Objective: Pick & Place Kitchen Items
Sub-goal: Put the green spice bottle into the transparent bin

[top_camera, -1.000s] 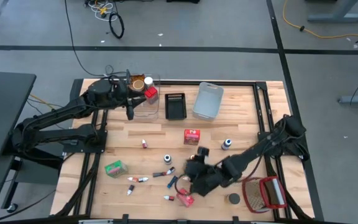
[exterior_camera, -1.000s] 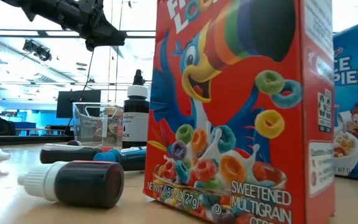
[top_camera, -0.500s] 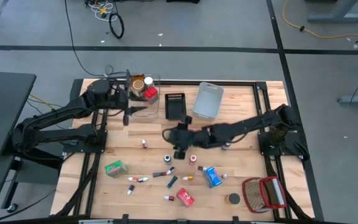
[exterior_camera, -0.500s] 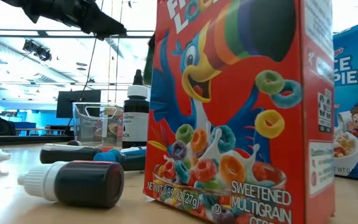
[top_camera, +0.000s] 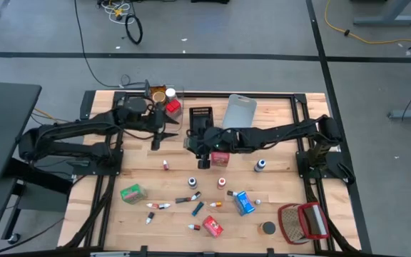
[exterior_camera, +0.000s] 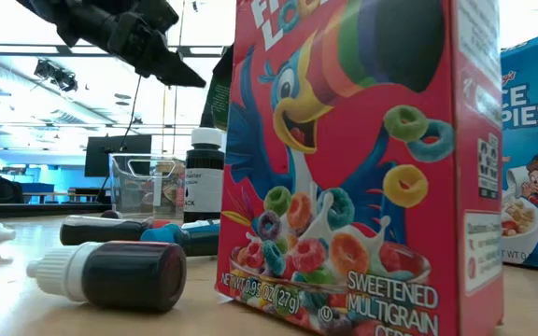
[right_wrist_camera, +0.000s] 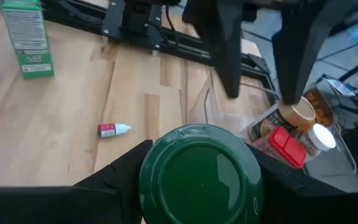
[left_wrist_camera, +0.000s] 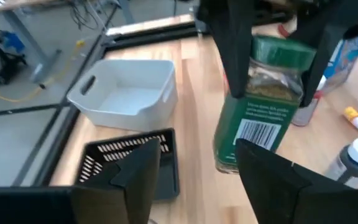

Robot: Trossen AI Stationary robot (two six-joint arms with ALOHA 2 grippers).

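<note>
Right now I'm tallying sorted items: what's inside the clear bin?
The clear bin holds a red-lidded container, a tan-lidded jar and a white-capped item; anything beneath them is hidden.

Light wooden surface (top_camera: 277, 207) within a black frame. Far edge, left to right: clear bin (top_camera: 167, 114) holding small items, black slotted bin (top_camera: 201, 120), grey-blue bin (top_camera: 238, 114). Right front corner: red-and-white wire basket (top_camera: 302, 222), with a dark round can (top_camera: 267, 228) just beside it. Left front: green box (top_camera: 131, 193). Front centre: blue box (top_camera: 242, 202), red Froot Loops box (top_camera: 212, 227), several food-colouring tubes (top_camera: 158, 205) lying scattered. Mid-surface: red box (top_camera: 220, 158), partly covered; small white-capped bottle (top_camera: 260, 165) standing right of it; one small tube (top_camera: 166, 165) left of it.
</note>
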